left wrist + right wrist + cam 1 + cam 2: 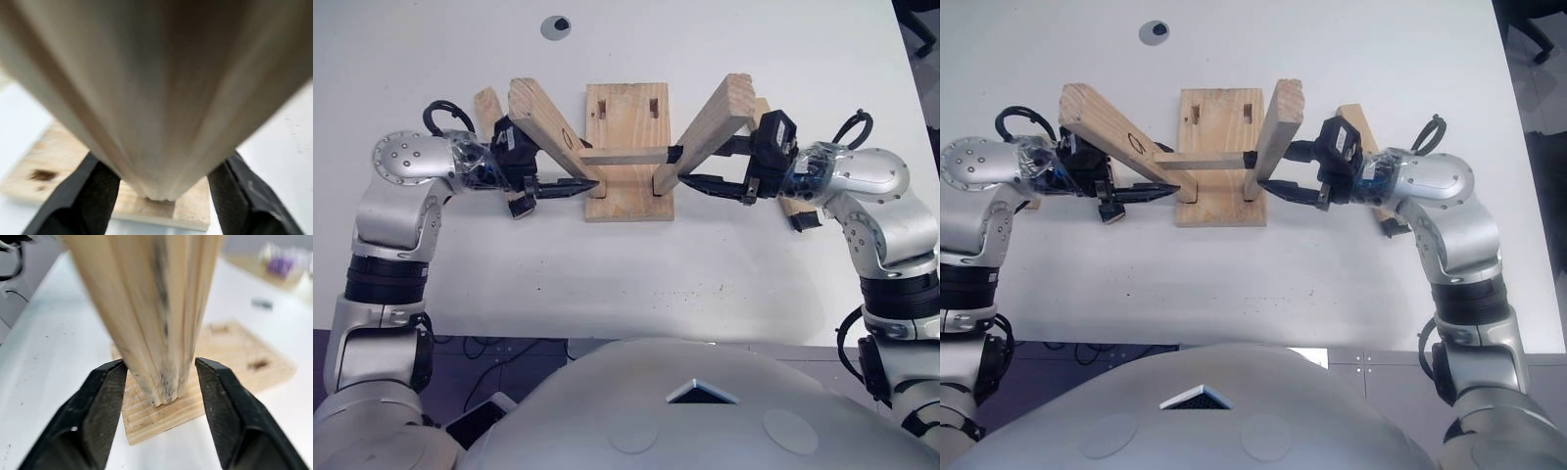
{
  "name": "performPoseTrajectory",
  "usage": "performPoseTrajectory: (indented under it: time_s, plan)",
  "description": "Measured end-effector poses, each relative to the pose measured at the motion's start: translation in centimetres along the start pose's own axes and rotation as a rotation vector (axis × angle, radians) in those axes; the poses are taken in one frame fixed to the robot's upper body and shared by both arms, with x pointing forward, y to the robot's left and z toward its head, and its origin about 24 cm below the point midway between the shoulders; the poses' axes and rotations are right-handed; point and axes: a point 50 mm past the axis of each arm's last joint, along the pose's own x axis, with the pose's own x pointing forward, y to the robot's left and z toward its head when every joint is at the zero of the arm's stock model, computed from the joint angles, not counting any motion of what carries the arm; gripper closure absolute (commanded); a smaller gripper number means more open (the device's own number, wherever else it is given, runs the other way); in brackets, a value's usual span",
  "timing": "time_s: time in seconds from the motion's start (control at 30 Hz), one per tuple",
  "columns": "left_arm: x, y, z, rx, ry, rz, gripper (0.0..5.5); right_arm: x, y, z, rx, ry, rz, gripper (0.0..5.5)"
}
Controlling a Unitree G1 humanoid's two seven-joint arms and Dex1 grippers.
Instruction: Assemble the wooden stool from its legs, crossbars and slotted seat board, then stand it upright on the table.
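Left gripper (576, 178) clamps the left leg (540, 117), right gripper (681, 166) the right leg (713, 117). Both legs lean outward over the seat board (628, 204), a crossbar (622, 155) spanning between them.

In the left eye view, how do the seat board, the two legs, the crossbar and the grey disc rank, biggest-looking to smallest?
1. Seat board
2. Left leg and right leg: they look alike, so no ranking. Both tilt up toward the camera, which may enlarge them.
3. Crossbar
4. Grey disc
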Motion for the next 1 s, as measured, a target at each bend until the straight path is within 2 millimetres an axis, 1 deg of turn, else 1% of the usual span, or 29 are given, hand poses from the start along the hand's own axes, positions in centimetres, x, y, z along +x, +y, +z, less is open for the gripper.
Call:
performPoseTrajectory:
  time_s: [0.27,0.37,0.43,0.53,0.63,0.7,0.73,0.83,0.9,1.0]
  plan:
    - [-0.1,-0.4,-0.4,-0.019,0.011,-0.028,1.14,-0.2,0.0,-0.1,0.009,0.015,0.004,1.18]
    - [-0.4,-0.8,-0.8,-0.035,0.027,-0.041,0.56,-0.3,-0.3,-0.5,0.011,0.041,-0.011,0.56]
    - [-0.6,-0.8,-1.1,-0.034,0.052,-0.035,0.27,-0.6,-0.7,-1.0,0.005,0.075,-0.036,0.55]
    - [-1.3,-0.2,-1.9,0.000,0.103,0.029,0.27,-1.2,-1.1,-1.6,-0.026,0.138,-0.064,0.55]
    - [-2.1,0.3,-2.3,0.008,0.127,0.077,0.27,-1.1,-0.8,-2.0,-0.026,0.172,-0.020,0.55]
    - [-2.6,0.8,-2.2,0.009,0.127,0.101,0.27,-2.0,-0.7,-2.4,-0.024,0.231,0.011,0.55]
    - [-2.8,1.0,-2.1,0.016,0.126,0.109,0.27,-2.3,-0.6,-2.7,-0.012,0.253,0.022,0.55]
    - [-3.0,1.6,-2.0,0.025,0.139,0.127,0.27,-2.2,0.3,-3.5,0.039,0.280,0.083,0.55]
    - [-3.2,2.0,-2.5,0.036,0.184,0.168,0.27,-2.6,0.7,-3.5,0.067,0.312,0.118,0.55]
    - [-3.1,3.1,-3.3,0.054,0.249,0.254,0.27,-2.4,1.6,-3.2,0.116,0.288,0.173,0.55]
